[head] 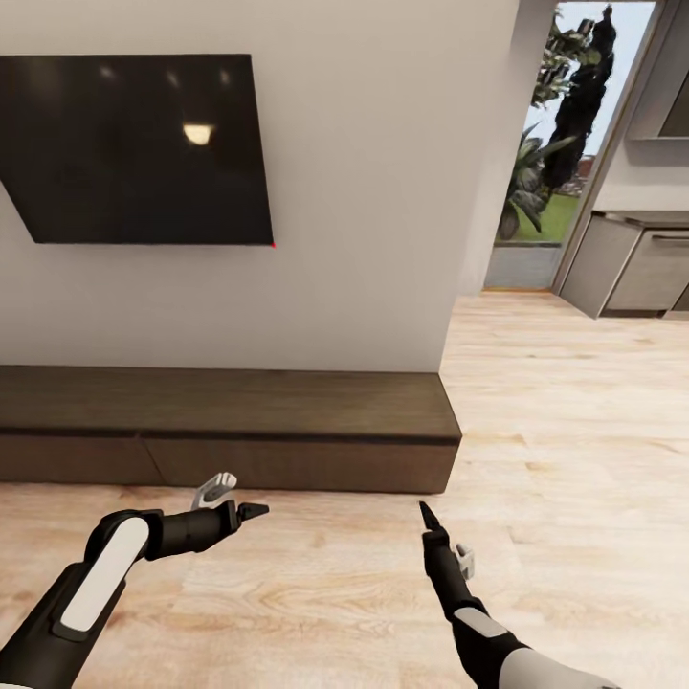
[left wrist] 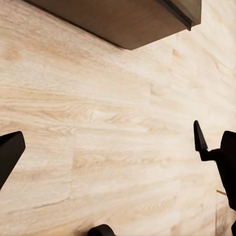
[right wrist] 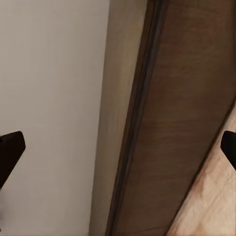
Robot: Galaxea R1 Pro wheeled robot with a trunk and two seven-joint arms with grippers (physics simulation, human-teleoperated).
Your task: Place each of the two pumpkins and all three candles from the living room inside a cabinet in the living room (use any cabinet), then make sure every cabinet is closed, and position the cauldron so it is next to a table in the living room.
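- Left gripper [head: 251,512]: in the left wrist view its dark fingertips [left wrist: 11,150] stand at opposite edges of the frame, so the jaws are spread wide; nothing lies between them and they touch nothing. Bare light-wood floor [left wrist: 108,132] lies ahead of the jaws.
- Right gripper [head: 427,518]: in the right wrist view one fingertip [right wrist: 10,147] shows at each side edge, so the jaws are wide and empty.
- Cabinet [head: 230,421]: a long, low dark-brown wooden unit with a flat top and plain fronts divided by thin dark seams, all fronts flush and shut. It stands against the white wall [head: 364,191], beyond both sets of jaws and apart from them; the right jaws point at its front.
- Left arm: forearm reaching forward low over the floor, gripper turned inward toward the right arm.
- Right arm: forearm angled forward, fingers aimed at the cabinet.
- Television [head: 139,148]: a dark panel on the wall above the cabinet.
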